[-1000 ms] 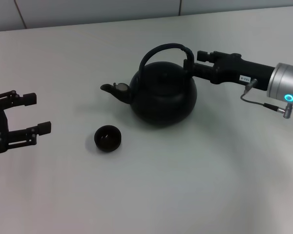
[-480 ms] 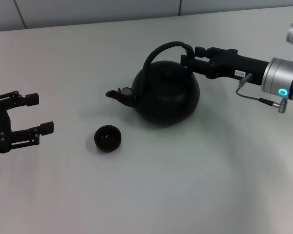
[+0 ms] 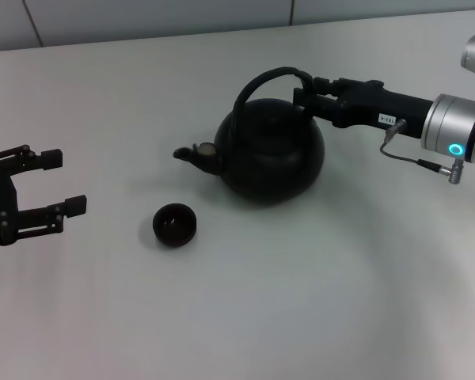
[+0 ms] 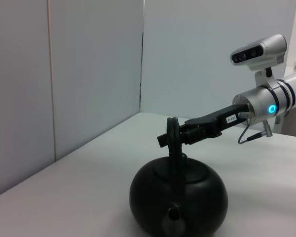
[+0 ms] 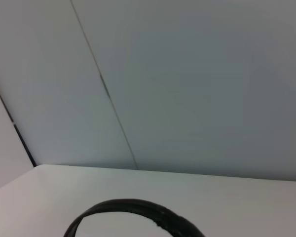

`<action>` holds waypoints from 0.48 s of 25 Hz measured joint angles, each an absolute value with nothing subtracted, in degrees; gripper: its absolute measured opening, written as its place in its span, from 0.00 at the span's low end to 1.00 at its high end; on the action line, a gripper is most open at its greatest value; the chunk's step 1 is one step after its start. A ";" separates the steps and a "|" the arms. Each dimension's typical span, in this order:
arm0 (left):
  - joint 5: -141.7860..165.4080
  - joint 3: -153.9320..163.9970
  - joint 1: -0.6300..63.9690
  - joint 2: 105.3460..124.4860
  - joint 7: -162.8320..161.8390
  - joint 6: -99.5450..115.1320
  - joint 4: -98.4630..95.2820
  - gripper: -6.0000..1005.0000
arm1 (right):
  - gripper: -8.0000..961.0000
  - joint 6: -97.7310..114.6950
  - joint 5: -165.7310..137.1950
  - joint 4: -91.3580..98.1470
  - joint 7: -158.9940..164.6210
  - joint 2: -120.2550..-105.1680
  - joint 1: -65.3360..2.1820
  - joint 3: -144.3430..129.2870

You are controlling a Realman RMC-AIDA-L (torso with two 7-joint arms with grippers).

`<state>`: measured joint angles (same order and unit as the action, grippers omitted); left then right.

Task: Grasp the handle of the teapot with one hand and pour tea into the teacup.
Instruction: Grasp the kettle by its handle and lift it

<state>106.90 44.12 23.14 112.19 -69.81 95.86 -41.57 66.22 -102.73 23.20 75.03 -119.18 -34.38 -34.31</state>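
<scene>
The matte-black teapot [image 3: 271,157] is at the table's middle, its spout [image 3: 192,153] pointing toward my left side. My right gripper [image 3: 304,93] is part open around the right part of its arched handle [image 3: 263,81], just above the pot's shoulder. I cannot tell whether the pot's base touches the table. The left wrist view shows the teapot [image 4: 180,200], its handle [image 4: 173,140] edge-on and the right gripper [image 4: 180,136] around it. The right wrist view shows only the handle's arch [image 5: 133,213]. The small black teacup [image 3: 175,224] stands in front of the spout, apart from it. My left gripper [image 3: 63,182] is open and empty at the far left.
The white table [image 3: 301,301] stretches in front of and around the pot. A pale panelled wall [image 3: 142,16] runs along the table's far edge. A cable [image 3: 412,162] loops under my right wrist.
My right gripper has moved a little, and the teapot has shifted slightly right. The teacup and left gripper have hardly moved.
</scene>
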 joint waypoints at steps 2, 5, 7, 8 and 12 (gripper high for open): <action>106.96 44.12 23.18 112.17 -69.84 95.79 -41.57 0.78 | 0.60 65.78 -102.62 23.15 75.03 -119.18 -34.48 -33.91; 106.97 44.12 23.19 112.16 -69.80 95.79 -41.57 0.78 | 0.51 65.52 -102.42 23.07 74.83 -119.18 -34.89 -34.12; 106.97 44.13 23.14 112.14 -69.74 95.79 -41.57 0.78 | 0.42 65.50 -102.41 23.05 74.78 -119.18 -35.06 -34.26; 106.97 44.12 23.09 112.14 -69.70 95.79 -41.57 0.78 | 0.37 65.49 -102.41 23.01 74.73 -119.18 -35.23 -34.33; 106.97 44.12 22.85 112.14 -69.55 95.74 -41.57 0.78 | 0.21 65.49 -102.40 22.90 74.46 -119.18 -35.49 -34.38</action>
<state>106.97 44.12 22.85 112.14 -69.55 95.74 -41.57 65.49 -102.40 22.90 74.46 -119.18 -35.49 -34.38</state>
